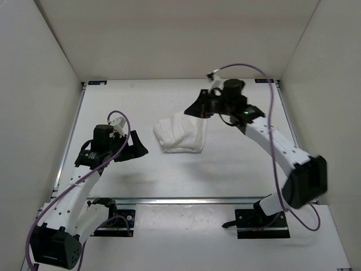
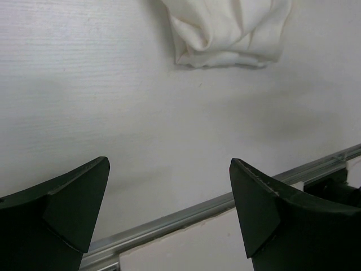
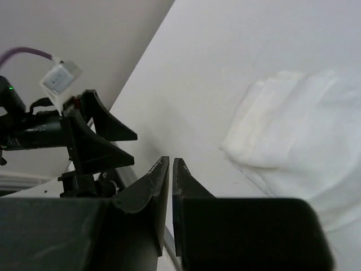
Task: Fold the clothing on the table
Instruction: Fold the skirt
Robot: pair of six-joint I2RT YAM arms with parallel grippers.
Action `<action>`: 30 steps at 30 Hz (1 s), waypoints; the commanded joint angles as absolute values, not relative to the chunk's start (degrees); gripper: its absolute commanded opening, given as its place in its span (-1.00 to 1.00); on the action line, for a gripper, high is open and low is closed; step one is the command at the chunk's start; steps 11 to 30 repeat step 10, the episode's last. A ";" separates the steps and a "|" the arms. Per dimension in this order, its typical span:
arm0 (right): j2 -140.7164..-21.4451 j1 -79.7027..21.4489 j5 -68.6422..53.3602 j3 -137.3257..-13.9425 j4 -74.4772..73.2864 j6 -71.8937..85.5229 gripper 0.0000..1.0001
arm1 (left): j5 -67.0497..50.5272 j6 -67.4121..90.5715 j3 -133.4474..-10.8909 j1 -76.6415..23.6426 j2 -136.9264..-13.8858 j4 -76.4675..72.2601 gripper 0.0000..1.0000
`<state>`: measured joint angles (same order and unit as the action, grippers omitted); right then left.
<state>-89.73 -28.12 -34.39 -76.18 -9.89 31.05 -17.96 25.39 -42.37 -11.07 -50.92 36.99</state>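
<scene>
The clothing (image 1: pixel 180 134) is a white bundle, folded over itself, lying mid-table (image 1: pixel 237 164). It fills the top of the left wrist view (image 2: pixel 231 31) and the right side of the right wrist view (image 3: pixel 299 130). My right gripper (image 1: pixel 193 110) hovers at the bundle's far right corner. Its jaws (image 3: pixel 170 161) are shut with nothing between them, and the cloth lies beside them, not in them. My left gripper (image 1: pixel 137 151) stands open to the left of the bundle, a short way off. Only bare table shows between its fingers (image 2: pixel 169 162).
White walls close in the table on the left, back and right. A silver rail (image 1: pixel 186 199) runs along the near edge and also shows under the left gripper (image 2: pixel 197 212). The left arm (image 3: pixel 73 141) shows at the left of the right wrist view.
</scene>
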 commanded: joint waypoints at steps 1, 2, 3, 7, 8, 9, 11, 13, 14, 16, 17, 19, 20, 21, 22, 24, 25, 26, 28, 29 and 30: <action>-82.11 -23.57 -30.24 -67.61 -12.91 26.55 -0.91 | -14.69 20.22 -45.34 -11.95 -50.10 43.58 0.97; -80.78 -22.60 -29.19 -65.76 -14.49 24.80 -0.92 | -13.55 19.08 -45.61 -11.95 -50.10 44.55 0.98; -80.08 -22.33 -28.57 -65.66 -15.11 23.22 -0.92 | -12.40 18.29 -45.70 -12.21 -49.75 45.69 0.95; -80.24 -20.40 -28.74 -64.51 -17.40 21.71 -0.92 | -10.64 15.12 -47.37 -12.39 -49.66 48.78 0.98; -80.24 -20.48 -29.00 -64.16 -16.71 22.06 -0.91 | -10.55 14.94 -47.37 -12.65 -49.66 49.21 0.98; -80.33 -20.91 -29.18 -63.99 -16.18 22.50 -0.91 | -9.85 15.20 -47.11 -12.83 -49.92 49.65 0.97; -80.51 -21.35 -29.53 -64.33 -16.00 22.15 -0.89 | -10.02 15.29 -47.81 -13.01 -50.27 50.35 0.97; -80.51 -21.35 -29.53 -64.33 -16.00 22.15 -0.89 | -10.02 15.29 -47.81 -13.01 -50.27 50.35 0.97; -80.51 -21.35 -29.53 -64.33 -16.00 22.15 -0.89 | -10.02 15.29 -47.81 -13.01 -50.27 50.35 0.97; -80.51 -21.35 -29.53 -64.33 -16.00 22.15 -0.89 | -10.02 15.29 -47.81 -13.01 -50.27 50.35 0.97; -80.51 -21.35 -29.53 -64.33 -16.00 22.15 -0.89 | -10.02 15.29 -47.81 -13.01 -50.27 50.35 0.97; -80.51 -21.35 -29.53 -64.33 -16.00 22.15 -0.89 | -10.02 15.29 -47.81 -13.01 -50.27 50.35 0.97; -80.51 -21.35 -29.53 -64.33 -16.00 22.15 -0.89 | -10.02 15.29 -47.81 -13.01 -50.27 50.35 0.97; -80.51 -21.35 -29.53 -64.33 -16.00 22.15 -0.89 | -10.02 15.29 -47.81 -13.01 -50.27 50.35 0.97; -80.51 -21.35 -29.53 -64.33 -16.00 22.15 -0.89 | -10.02 15.29 -47.81 -13.01 -50.27 50.35 0.97; -80.51 -21.35 -29.53 -64.33 -16.00 22.15 -0.89 | -10.02 15.29 -47.81 -13.01 -50.27 50.35 0.97; -80.51 -21.35 -29.53 -64.33 -16.00 22.15 -0.89 | -10.02 15.29 -47.81 -13.01 -50.27 50.35 0.97; -80.51 -21.35 -29.53 -64.33 -16.00 22.15 -0.89 | -10.02 15.29 -47.81 -13.01 -50.27 50.35 0.97; -80.51 -21.35 -29.53 -64.33 -16.00 22.15 -0.89 | -10.02 15.29 -47.81 -13.01 -50.27 50.35 0.97; -80.51 -21.35 -29.53 -64.33 -16.00 22.15 -0.89 | -10.02 15.29 -47.81 -13.01 -50.27 50.35 0.97; -80.51 -21.35 -29.53 -64.33 -16.00 22.15 -0.89 | -10.02 15.29 -47.81 -13.01 -50.27 50.35 0.97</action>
